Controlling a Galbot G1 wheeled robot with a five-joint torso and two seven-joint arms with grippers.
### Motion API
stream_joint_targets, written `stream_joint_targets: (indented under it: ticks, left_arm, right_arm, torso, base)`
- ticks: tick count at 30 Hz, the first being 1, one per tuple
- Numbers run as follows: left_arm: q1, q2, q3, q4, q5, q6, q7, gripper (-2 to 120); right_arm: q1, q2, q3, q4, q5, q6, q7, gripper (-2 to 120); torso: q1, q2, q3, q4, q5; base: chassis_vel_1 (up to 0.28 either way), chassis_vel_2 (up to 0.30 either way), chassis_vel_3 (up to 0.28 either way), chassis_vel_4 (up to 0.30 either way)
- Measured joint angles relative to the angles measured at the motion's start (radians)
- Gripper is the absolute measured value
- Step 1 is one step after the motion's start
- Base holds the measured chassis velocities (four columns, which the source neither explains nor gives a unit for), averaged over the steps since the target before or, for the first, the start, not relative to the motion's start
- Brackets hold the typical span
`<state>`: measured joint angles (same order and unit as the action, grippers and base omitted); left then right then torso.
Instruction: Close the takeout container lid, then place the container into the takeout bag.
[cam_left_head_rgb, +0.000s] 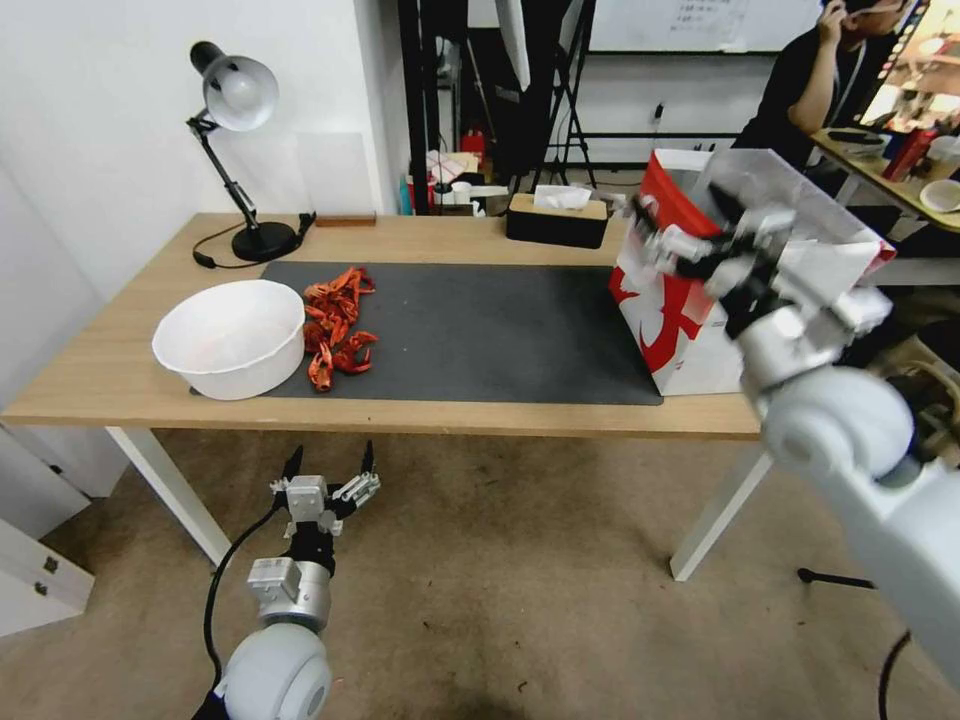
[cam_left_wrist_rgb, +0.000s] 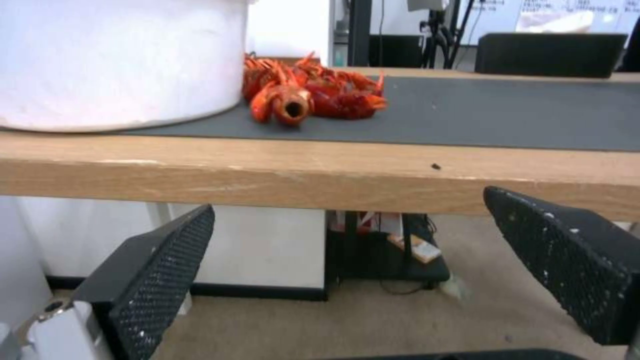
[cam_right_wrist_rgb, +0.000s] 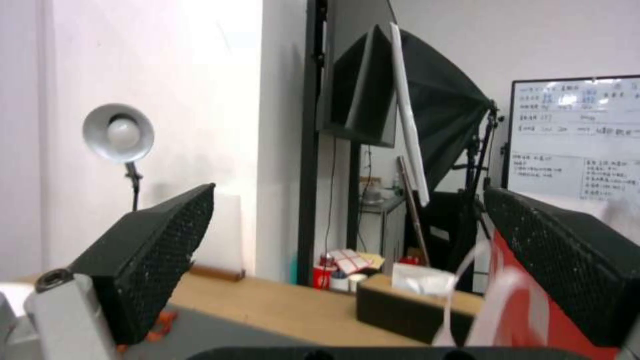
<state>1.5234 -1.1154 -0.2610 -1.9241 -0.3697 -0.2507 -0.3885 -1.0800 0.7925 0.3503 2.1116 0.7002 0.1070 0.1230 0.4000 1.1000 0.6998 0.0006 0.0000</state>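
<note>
— What have you got on your screens, biggest things first?

— I see the wooden table (cam_left_head_rgb: 120, 370) with a dark mat (cam_left_head_rgb: 480, 330) across its middle. At the table's right end stands the takeout bag (cam_left_head_rgb: 680, 340), red and white, boxy, upright, its near corner just on the edge of the mat. Its white handle (cam_right_wrist_rgb: 467, 295) loops up close in front of my right wrist camera.

— And the arms?

— My right arm is raised over that end of the table, and the right gripper (cam_left_head_rgb: 640, 232) sits at the bag's upper rim, on the side facing the mat. Its fingers (cam_right_wrist_rgb: 153, 255) are spread wide with nothing between them. My left arm hangs low, in front of the table and below its edge; the left gripper (cam_left_head_rgb: 330, 465) points level at the front edge, also spread wide and holding nothing.

— Where's the container?

— I can't find the clamshell anywhere on the table, and I can't see down into the bag, so I cannot tell where it is.

— What else is on the table?

— A white round bowl (cam_left_head_rgb: 232, 338) at the left on the mat's corner, a heap of red crayfish (cam_left_head_rgb: 335, 325) touching its right side, a black desk lamp (cam_left_head_rgb: 235, 150) at the back left, and a black tissue box (cam_left_head_rgb: 557, 218) at the back, near the bag.
</note>
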Motion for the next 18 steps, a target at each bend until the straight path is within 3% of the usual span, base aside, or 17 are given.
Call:
stream_joint_targets:
  ticks: [2,4,6,9,18]
  left_arm:
    - [0.002,-0.002,-0.002,0.000,0.000,-0.005,0.004,100]
    - [0.012,-0.007,-0.005,0.003,-0.001,-0.032,0.028,100]
    - [0.014,-0.007,-0.006,0.005,-0.001,-0.039,0.036,100]
    - [0.018,-0.006,-0.010,0.014,-0.005,-0.076,0.074,100]
    - [0.024,-0.007,-0.017,0.028,-0.013,-0.114,0.149,100]
  right_arm:
    - [-0.029,0.006,0.014,0.004,-0.012,0.013,-0.007,100]
    - [-0.193,0.051,0.081,0.013,-0.070,0.084,-0.030,100]
    - [-0.227,0.064,0.095,0.013,-0.082,0.099,-0.034,100]
    - [-0.388,0.145,0.162,-0.001,-0.152,0.177,-0.052,100]
    - [-0.570,0.324,0.167,-0.080,-0.260,0.301,-0.057,100]
  torso:
    - [0.000,0.000,0.000,-0.0002,0.0000]
    - [0.000,0.000,0.000,-0.0012,0.0002]
    - [0.000,0.000,0.000,-0.0011,0.0006]
    - [0.000,0.000,0.000,-0.0007,-0.0003]
    - [0.000,0.000,0.000,-0.0006,0.0003]
  base:
    - [0.000,0.000,0.000,0.000]
    - [0.000,0.000,0.000,0.000]
    - [0.000,0.000,0.000,0.000]
    - [0.000,0.000,0.000,0.000]
    - [0.000,0.000,0.000,0.000]
